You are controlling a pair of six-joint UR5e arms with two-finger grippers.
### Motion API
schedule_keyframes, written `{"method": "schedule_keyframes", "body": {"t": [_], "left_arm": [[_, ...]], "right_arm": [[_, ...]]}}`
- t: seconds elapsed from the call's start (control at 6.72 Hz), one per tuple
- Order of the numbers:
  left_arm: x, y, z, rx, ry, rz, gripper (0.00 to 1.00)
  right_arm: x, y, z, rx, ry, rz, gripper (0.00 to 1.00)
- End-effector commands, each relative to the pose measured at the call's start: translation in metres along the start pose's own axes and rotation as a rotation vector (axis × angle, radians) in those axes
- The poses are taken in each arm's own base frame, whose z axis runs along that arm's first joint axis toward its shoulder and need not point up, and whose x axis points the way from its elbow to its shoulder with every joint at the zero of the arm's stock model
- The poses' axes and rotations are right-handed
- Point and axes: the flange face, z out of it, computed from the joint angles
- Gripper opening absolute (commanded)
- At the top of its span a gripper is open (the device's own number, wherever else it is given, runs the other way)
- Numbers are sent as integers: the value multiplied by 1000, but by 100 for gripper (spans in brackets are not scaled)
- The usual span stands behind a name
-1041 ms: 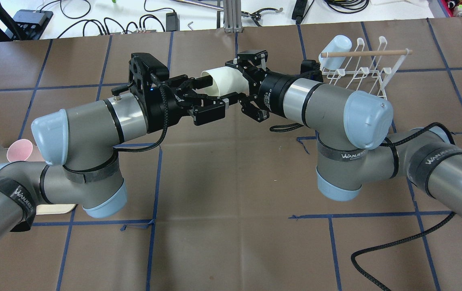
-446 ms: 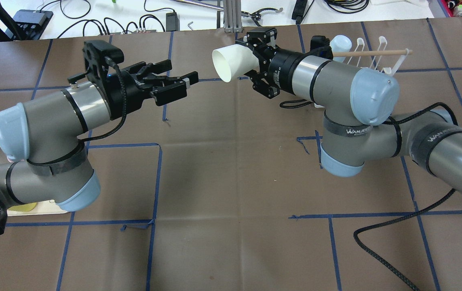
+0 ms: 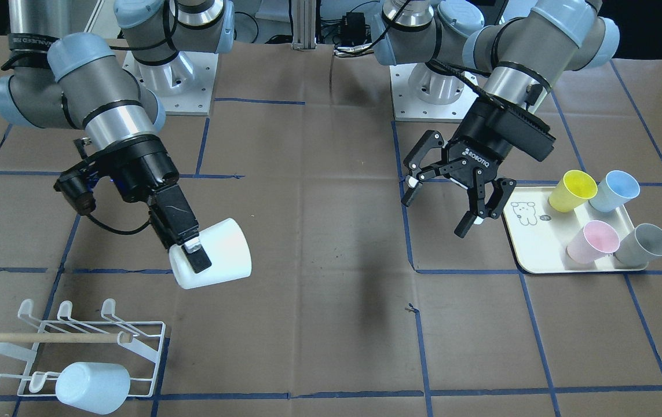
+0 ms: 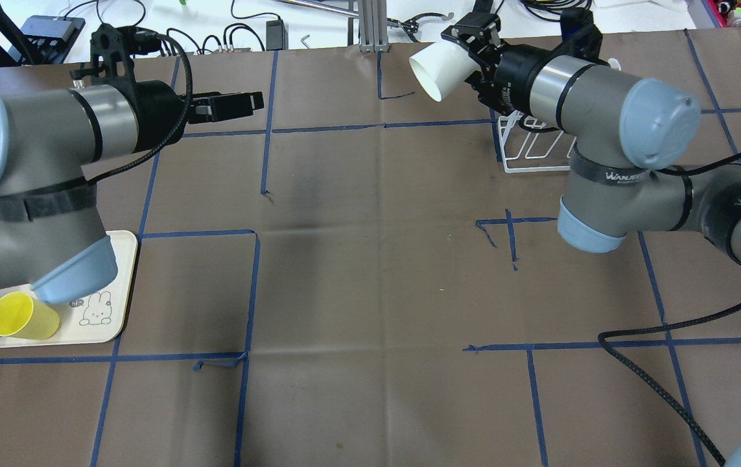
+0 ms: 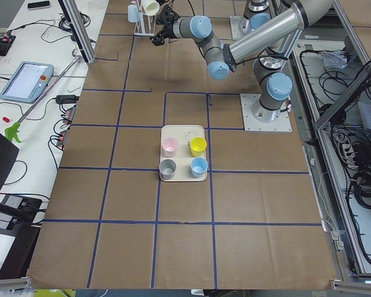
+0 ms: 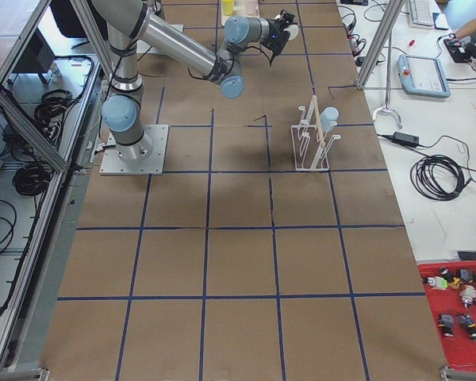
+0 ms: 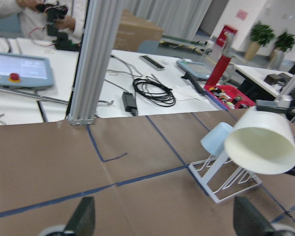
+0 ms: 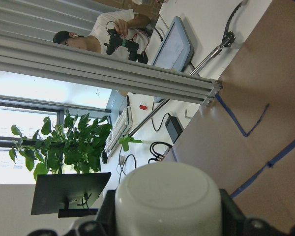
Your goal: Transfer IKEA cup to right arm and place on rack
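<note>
Handover done: left jaws now spread empty, drawn back; right jaws grip cup (image 3: 220, 255), swung toward rack (image 3: 47, 337), bench's far-right corner.

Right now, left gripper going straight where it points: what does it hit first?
Likely bare table; the left gripper tilts downward, and the white cup and rack sit off to one side of its line. Depth unclear.

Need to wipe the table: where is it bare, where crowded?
Bare: the table across its wide middle, between rack and tray, front to back. Crowded: the tray, with four cups and the open left gripper beside it; the rack, a blue cup on it, right gripper holding the white cup nearby.
</note>
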Motion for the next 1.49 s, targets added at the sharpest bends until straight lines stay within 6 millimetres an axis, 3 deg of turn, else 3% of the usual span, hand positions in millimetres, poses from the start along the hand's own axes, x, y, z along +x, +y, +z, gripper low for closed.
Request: {"method": "schedule_keyframes", "body": {"t": [0.0, 0.15, 0.45, 0.74, 1.04, 1.34], "left_arm": [[-19, -16, -11, -366, -260, -123, 99], [-16, -19, -21, -540, -375, -134, 99], [21, -20, -44, -730, -446, -221, 99], [26, -15, -45, -730, -476, -205, 99], [27, -17, -45, -721, -470, -206, 99], [27, -19, -45, -703, -467, -205, 99]], "right_arm": [[25, -50, -13, 142, 104, -292, 9], [35, -73, -22, 195, 161, -432, 9], [41, -113, -21, 232, 200, -690, 9], [68, -163, -19, 308, 256, -919, 9], [89, -194, -21, 343, 300, -1007, 9], [113, -217, 4, 371, 301, -1062, 9]]}}
